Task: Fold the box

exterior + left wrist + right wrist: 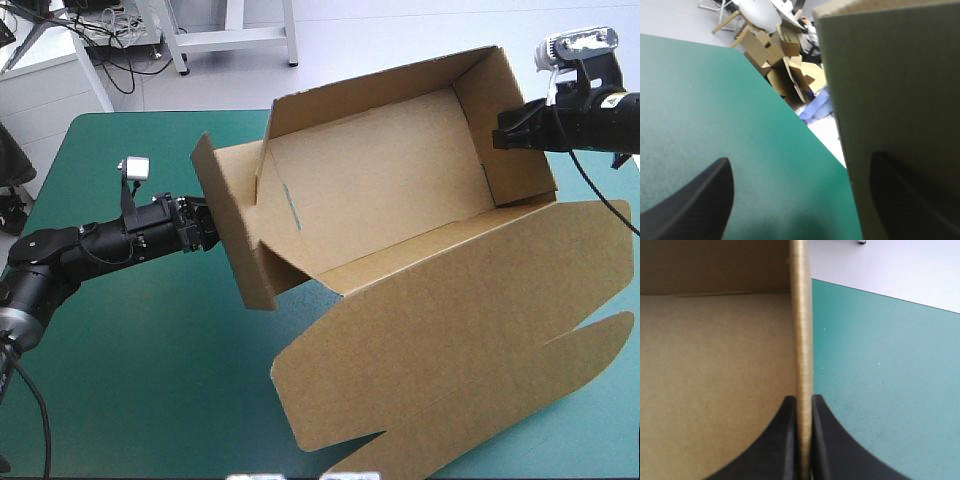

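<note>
Box (pixel 400 200) wall pinched between right fingers (pixel 782 445); left fingers (pixel 695 205) spread wide beside its end flap.

teal-green table cover (pixel 150 380)

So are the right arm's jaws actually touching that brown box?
Touching. The right wrist view shows the right gripper with its jaws shut on a raised wall of the box, the board pinched between them with no gap.

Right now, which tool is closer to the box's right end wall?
Right. The right tool is shut on that wall; the left tool stands open at the opposite end of the box.
</note>
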Controlling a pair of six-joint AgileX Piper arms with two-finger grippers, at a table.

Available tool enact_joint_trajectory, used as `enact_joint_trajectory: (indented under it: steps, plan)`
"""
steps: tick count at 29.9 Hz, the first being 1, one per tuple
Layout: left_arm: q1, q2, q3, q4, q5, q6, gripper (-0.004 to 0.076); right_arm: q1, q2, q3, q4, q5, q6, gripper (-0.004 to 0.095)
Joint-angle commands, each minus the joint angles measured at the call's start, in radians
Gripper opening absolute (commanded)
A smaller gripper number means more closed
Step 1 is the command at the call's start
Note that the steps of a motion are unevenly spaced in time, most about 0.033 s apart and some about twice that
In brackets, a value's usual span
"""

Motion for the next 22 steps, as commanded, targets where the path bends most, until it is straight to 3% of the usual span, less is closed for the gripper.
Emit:
enact_joint_trajectory:
  steps: [1,8,16,22]
  plan:
    - [-0.046,-0.023,-0.093,-0.083,0.110,-0.023,0.0542,0.000,-0.034,-0.032,0.040,-0.091,0.021,-0.0014]
    - [-0.061,-0.023,-0.179,-0.101,0.110,-0.064,0.0543,0.091,-0.034,-0.032,0.015,-0.199,0.050,-0.0014]
    - [-0.061,-0.023,-0.181,-0.104,0.107,-0.066,0.0543,0.254,-0.034,-0.032,-0.232,-0.349,0.181,-0.0013]
    - [-0.061,-0.023,-0.181,-0.094,0.041,-0.066,0.0542,0.278,-0.034,-0.032,-0.277,-0.392,0.230,-0.0014]
